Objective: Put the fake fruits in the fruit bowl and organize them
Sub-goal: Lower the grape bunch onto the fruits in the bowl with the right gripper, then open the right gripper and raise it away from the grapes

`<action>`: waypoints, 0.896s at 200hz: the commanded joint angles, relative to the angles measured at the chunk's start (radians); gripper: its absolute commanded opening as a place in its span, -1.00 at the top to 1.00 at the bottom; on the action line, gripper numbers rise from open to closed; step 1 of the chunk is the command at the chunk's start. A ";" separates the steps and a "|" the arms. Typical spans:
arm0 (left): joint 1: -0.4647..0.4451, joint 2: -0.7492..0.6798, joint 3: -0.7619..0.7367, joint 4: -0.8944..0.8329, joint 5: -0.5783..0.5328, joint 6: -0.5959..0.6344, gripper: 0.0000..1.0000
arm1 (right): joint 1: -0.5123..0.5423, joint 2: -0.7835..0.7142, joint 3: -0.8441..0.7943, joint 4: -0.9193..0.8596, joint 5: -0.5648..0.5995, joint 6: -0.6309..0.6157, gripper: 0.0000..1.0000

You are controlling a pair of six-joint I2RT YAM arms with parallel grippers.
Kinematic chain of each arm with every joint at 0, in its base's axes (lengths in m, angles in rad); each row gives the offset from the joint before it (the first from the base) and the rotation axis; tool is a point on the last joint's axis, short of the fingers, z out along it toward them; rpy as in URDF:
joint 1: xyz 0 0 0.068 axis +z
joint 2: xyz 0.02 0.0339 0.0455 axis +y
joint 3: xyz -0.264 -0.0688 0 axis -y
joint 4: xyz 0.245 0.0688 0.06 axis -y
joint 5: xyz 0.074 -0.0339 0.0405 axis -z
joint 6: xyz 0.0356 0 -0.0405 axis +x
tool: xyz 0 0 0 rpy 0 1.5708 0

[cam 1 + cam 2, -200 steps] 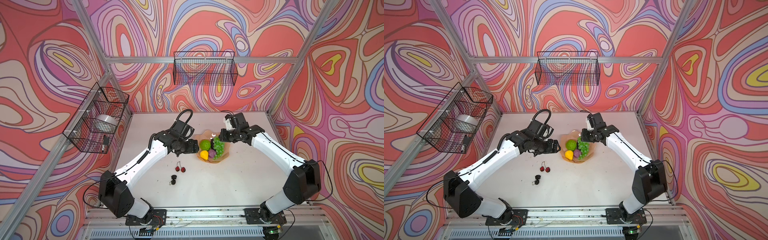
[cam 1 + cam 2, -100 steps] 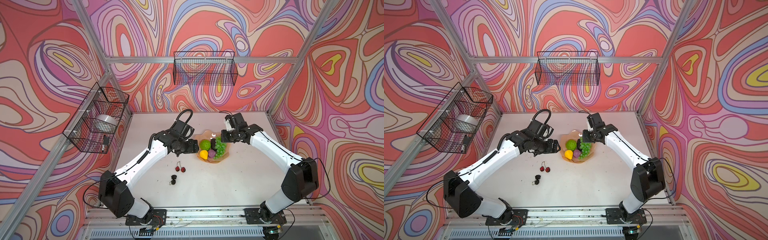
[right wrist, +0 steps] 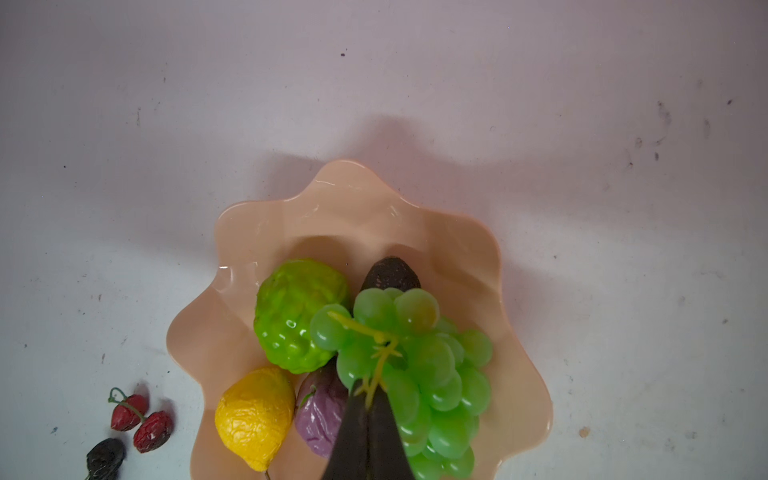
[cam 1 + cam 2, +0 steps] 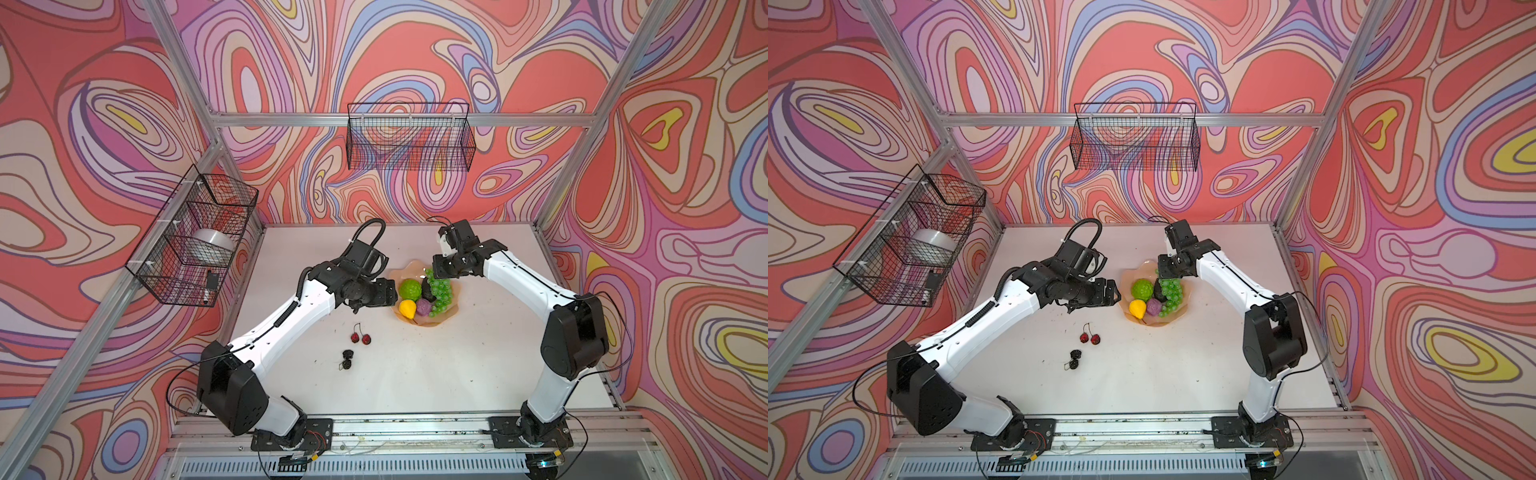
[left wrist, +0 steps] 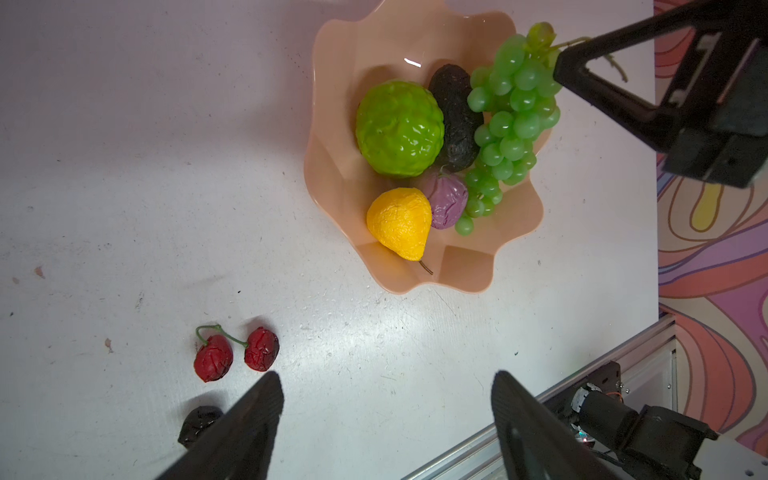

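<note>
Both top views first: the fruit bowl [image 4: 449, 314] sits about mid-tabletop [image 4: 415, 374], a bit toward the back. Most of the fake fruits are already in it: bumpy lime-green ball [image 4: 410, 289], dark avocado [image 4: 428, 286], yellow fruit [image 4: 407, 308] and purple bumpy ball [image 4: 424, 306]. The green grape bunch [image 4: 441, 294] is draped down the right side. The red cherry pair [image 4: 360, 338] and the black berries [image 4: 347, 360] are out on the tabletop, left of the bowl and nearer the front. The berries lie just in front of the cherries.

The left gripper [image 4: 392, 291] hangs just beside the bowl's left rim, jaws spread and empty. The right gripper [image 4: 434, 272] is over the bowl's back edge, at the top of the grapes. On the side wall there's a wire basket [image 4: 174, 282] with a silver metal bowl [image 4: 212, 243] in it.

Left wrist view: the two dark fingers [image 5: 249, 419] are wide apart with only bare tabletop between them. One sits right by the cherries and hides part of the berries. Across the bowl, the other arm's jaws are pinched at the top end of the bunch.

Right wrist view: the jaws are closed tight on the yellowish stem [image 3: 376, 365], and the grapes spread out below, covering part of the avocado. I honestly can't tell if the bunch is resting in the bowl or hanging from the jaws.
</note>
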 commanded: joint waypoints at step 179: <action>0.006 -0.007 0.012 -0.045 -0.023 0.005 -0.65 | 0.028 0.151 0.061 0.016 -0.137 -0.094 1.00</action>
